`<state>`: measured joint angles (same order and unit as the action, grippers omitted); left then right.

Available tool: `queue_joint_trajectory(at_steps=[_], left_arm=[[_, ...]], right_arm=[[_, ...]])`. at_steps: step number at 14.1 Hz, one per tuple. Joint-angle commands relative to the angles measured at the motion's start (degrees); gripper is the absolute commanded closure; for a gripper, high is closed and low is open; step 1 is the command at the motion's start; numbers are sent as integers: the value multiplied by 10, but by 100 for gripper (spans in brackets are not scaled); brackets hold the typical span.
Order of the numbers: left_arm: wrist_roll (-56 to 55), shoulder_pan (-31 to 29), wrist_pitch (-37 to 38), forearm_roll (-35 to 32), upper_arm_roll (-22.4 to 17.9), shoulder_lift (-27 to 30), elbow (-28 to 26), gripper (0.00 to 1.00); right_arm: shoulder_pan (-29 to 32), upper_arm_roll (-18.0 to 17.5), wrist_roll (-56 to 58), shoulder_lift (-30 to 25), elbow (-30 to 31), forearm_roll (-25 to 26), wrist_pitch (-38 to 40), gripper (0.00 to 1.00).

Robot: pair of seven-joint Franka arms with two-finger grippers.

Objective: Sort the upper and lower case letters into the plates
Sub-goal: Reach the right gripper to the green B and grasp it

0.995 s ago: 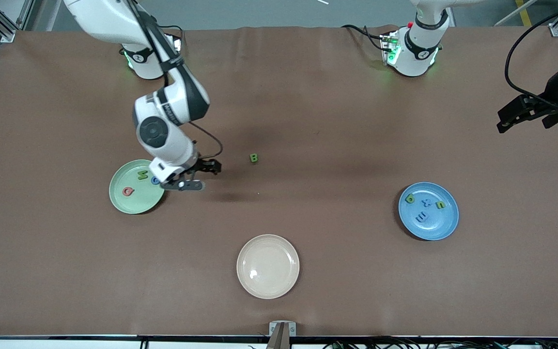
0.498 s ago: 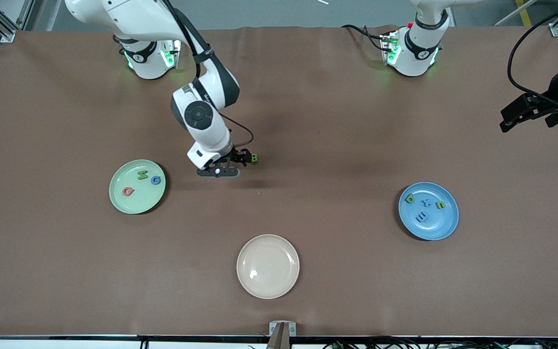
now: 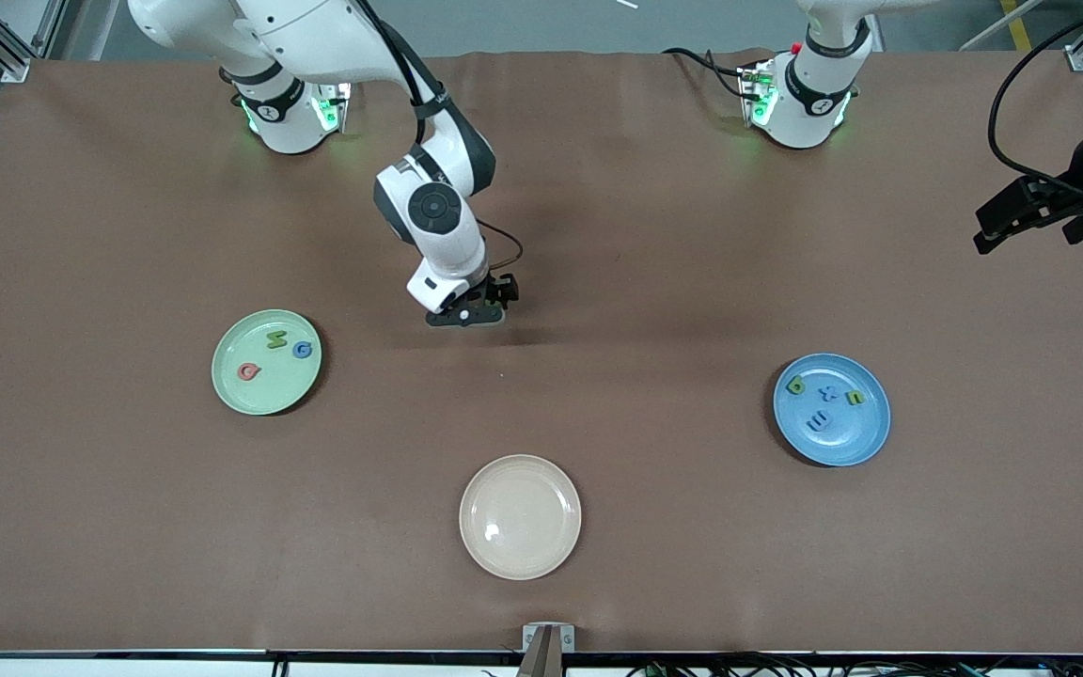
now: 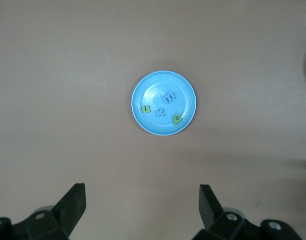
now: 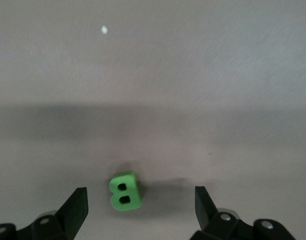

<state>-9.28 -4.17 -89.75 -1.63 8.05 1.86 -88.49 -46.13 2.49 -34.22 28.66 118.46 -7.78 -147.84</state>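
Observation:
A green letter B (image 5: pixel 125 190) lies on the brown table, between the open fingers of my right gripper (image 5: pixel 141 212), which is low over it. In the front view the right gripper (image 3: pixel 491 303) hides the B. The pale green plate (image 3: pixel 269 390) toward the right arm's end holds a green N (image 3: pixel 276 339), a blue G (image 3: pixel 303 350) and a red Q (image 3: pixel 248 371). The blue plate (image 3: pixel 859 431) toward the left arm's end holds several small letters. My left gripper (image 3: pixel 985 230) waits open high at the table's left-arm end; its wrist view shows the blue plate (image 4: pixel 153 90).
A cream-beige plate (image 3: pixel 520 516) stands empty near the front camera, midway along the table. A small white speck (image 5: pixel 104 30) lies on the table cloth near the B.
My right gripper has moved from beside the green plate toward the table's middle and now stands over the B. The left arm has barely shifted.

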Motion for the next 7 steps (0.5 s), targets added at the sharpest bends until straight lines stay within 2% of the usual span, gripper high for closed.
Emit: queue_joint_trajectory(at_steps=[1, 5, 7], left_arm=[[6, -2, 11, 9, 0, 16, -7, 0], [8, -10, 18, 9, 0, 23, -5, 0], [9, -9, 19, 7, 0, 23, -6, 0]], right_arm=[[-17, 8, -11, 3, 6, 2, -10, 13], [-19, 8, -11, 9, 6, 4, -19, 27], [-19, 8, -11, 10, 5, 6, -20, 38]])
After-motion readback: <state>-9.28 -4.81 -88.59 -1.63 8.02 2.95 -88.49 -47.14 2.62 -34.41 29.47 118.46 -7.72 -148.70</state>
